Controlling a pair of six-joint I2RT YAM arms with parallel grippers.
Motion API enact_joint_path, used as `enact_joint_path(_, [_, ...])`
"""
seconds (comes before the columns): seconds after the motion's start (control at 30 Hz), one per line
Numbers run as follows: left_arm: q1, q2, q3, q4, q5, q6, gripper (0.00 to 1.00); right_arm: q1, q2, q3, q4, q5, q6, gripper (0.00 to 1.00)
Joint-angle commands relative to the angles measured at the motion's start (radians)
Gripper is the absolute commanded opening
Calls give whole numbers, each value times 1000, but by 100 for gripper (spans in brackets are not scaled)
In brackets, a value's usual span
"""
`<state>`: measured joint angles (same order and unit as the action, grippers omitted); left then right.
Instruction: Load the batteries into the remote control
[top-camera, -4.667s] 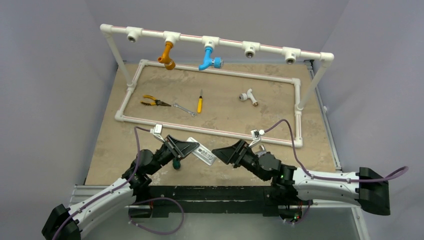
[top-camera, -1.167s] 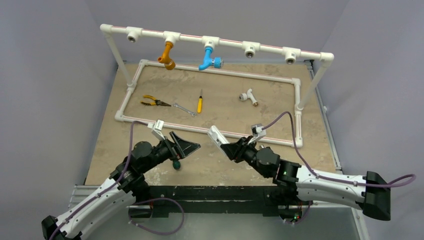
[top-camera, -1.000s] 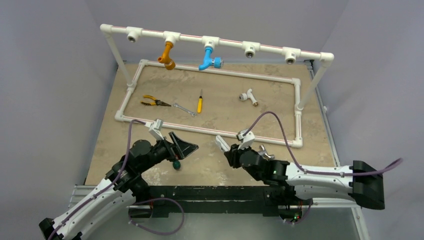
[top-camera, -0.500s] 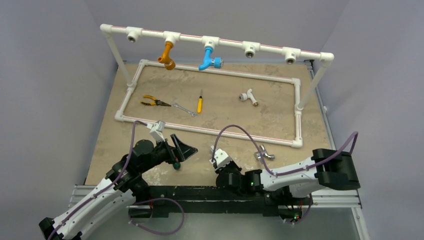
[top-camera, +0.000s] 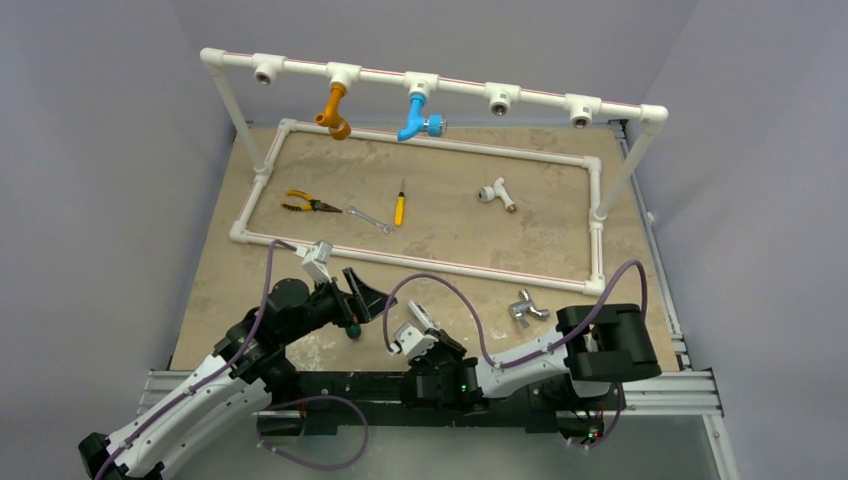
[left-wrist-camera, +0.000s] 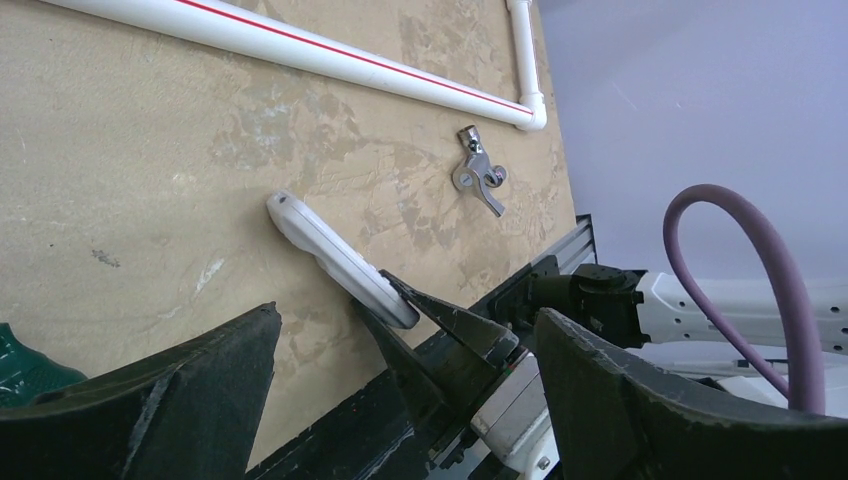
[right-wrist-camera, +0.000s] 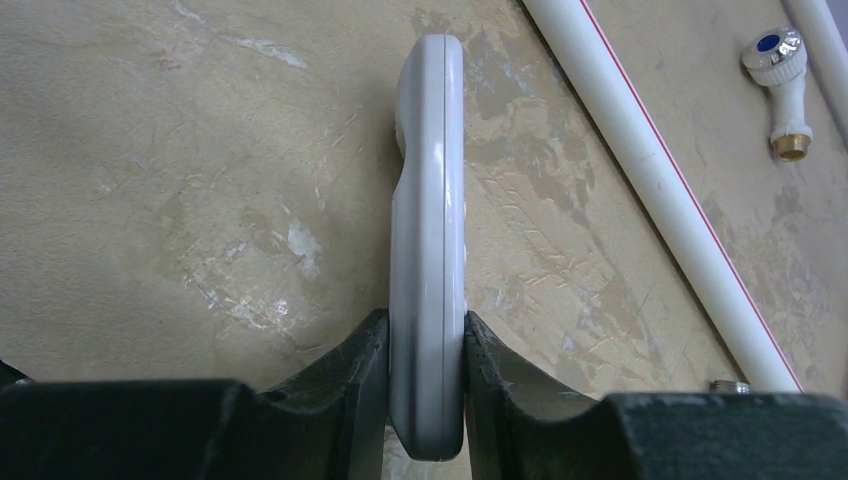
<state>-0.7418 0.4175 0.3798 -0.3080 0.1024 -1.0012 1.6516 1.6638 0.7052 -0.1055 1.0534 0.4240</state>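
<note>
Near the front edge of the tan, stone-patterned table, between the two arms, we see the right gripper clamped on the white oblong plastic remote control. Its black fingers press the handset's two broad faces, so the remote is turned on its thin edge with the seam facing the wrist camera. The free end points away from the gripper toward the white plastic pipe frame. We cannot tell whether the remote touches the tabletop. The left gripper hovers just to the left, jaws spread wide apart and facing the remote. A dark green rounded object sits on the table just beside the left gripper. A silver metal tap fitting lies beyond the remote, near the frame's corner.
</note>
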Motion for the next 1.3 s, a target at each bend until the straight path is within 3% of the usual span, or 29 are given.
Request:
enact_joint_path(0.0, [-1,-6,4,38,13,17,94,8,-24,-2,-32,-36,61,30])
enact_joint_path(0.13, [-1,-10,-2,41,9,14,94,8,-81,-35,16,-77,38,41])
enact_joint_path(0.27, [-1,-19,-3,38,6,12,94,8,-160,-52,60,-138,-7,68])
enact_joint_path(0.53, [-1,-41,16,-7,-22,27,94,-2,-486,-134,190,-225,-59,79])
enact_joint_path(0.7, [-1,-46,51,-84,-56,82,96,-252,-653,-170,127,-506,35,79])
enact_joint_path(0.8, [-2,-42,81,-124,-72,106,96,-464,-696,-196,118,-767,83,79])
enact_joint_path(0.87, [-2,-42,94,-144,-82,118,96,-661,-734,-273,232,-1071,97,79])
enact_joint_path(0.93, [-2,-46,103,-161,-93,127,97,-818,-795,-362,343,-1225,212,79])
enact_joint_path(1.27, [-3,-80,157,-319,-221,171,100,-1243,-1125,-511,205,-1424,314,79])
